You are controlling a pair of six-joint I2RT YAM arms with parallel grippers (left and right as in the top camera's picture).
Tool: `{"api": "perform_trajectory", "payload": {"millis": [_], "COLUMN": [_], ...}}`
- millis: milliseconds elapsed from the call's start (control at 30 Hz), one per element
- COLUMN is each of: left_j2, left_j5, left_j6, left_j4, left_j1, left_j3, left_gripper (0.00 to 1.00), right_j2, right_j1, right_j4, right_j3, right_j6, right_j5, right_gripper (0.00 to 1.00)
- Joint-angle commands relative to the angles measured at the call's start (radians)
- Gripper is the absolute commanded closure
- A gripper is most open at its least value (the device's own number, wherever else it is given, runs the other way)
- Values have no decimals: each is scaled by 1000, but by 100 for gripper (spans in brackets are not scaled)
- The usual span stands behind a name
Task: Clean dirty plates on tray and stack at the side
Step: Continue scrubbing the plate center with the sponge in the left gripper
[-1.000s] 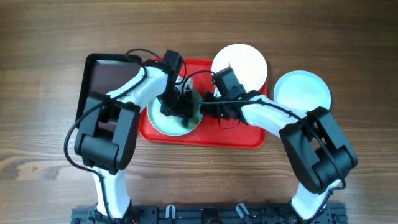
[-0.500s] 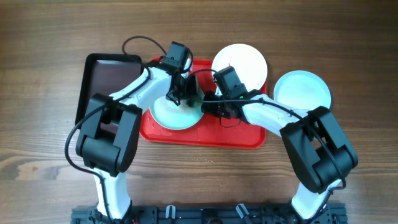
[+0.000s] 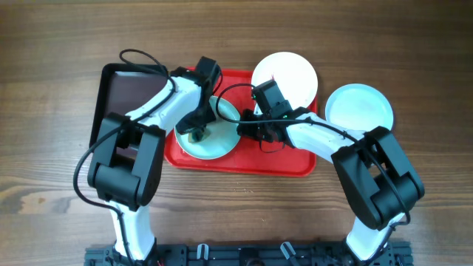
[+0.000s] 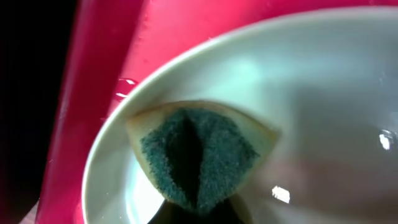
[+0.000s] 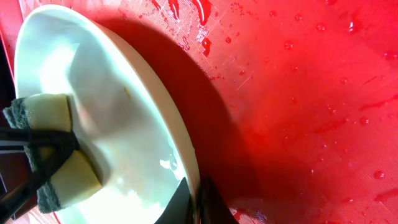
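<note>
Left gripper (image 3: pixel 198 130): clenching a sponge (image 4: pixel 198 155), folded green side up, and pressing it onto the mint plate (image 3: pixel 209 130).
Right gripper (image 5: pixel 193 200): pinching that plate's right rim, holding it steady.
Plate position: sitting on the left half of the red tray (image 3: pixel 295 164). It seems to be tipping a little under the pinch.
Slip risk: the tray is lying wet with droplets, and so is the rim, so the thin pinch may be losing hold as the sponge pushes sideways.
Skid risk: a freed plate could be sliding toward the tray wall or the black tray (image 3: pixel 118 96).
Clash risk: both arms are crowding over one plate, so a wide scrub stroke could be knocking the right fingers.
Left wrist view: showing the sponge's crease and contact patch, hidden from overhead by the arm.
Right wrist view: showing the rim grip, the water and a faint speck on the plate.
Overhead only: the white plate (image 3: pixel 284 74) is overlapping the tray's far right corner, with a side plate (image 3: pixel 360 109) lying on the table just beside it.
</note>
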Motion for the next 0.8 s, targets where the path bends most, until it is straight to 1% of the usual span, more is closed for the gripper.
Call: {"api": "perform_trajectory", "payload": {"millis": [0,67,133,300,367,400,467,500,567,633,767], "left_j2": [103,103,103,103,103,103,103,103,103,103,103], "left_j5": [502,631,687,684,636,586,431,238,19,-112,-202], "left_j6": [353,453,492,487,465,434,349,258,151,110,108], "left_j4": [33,58,81,171,211,230,262,288,318,357,406], "left_j1": [-8,-8,-8,-7,-6,-7,-7,-7,-8,-8,-8], "left_j3": [-75,-75,-75,-75,-75,-75,-75,-75,-75,-75,-75], "left_gripper": [96,96,96,96,96,96,96,96,96,96,96], "right_j2": [31,31,31,31,31,31,31,31,31,31,31], "right_j1": [-7,-7,-7,-7,-7,-7,-7,-7,-7,-7,-7], "right_j4": [-6,-6,-7,-7,-8,-8,-8,-7,-7,-8,-8], "right_j3": [4,4,4,4,4,4,4,4,4,4,4], "right_j6": [4,3,4,4,4,4,4,3,4,4,4], "right_j5": [10,7,7,7,7,7,7,7,7,7,7], "right_gripper": [96,96,96,96,96,96,96,96,96,96,96]}}
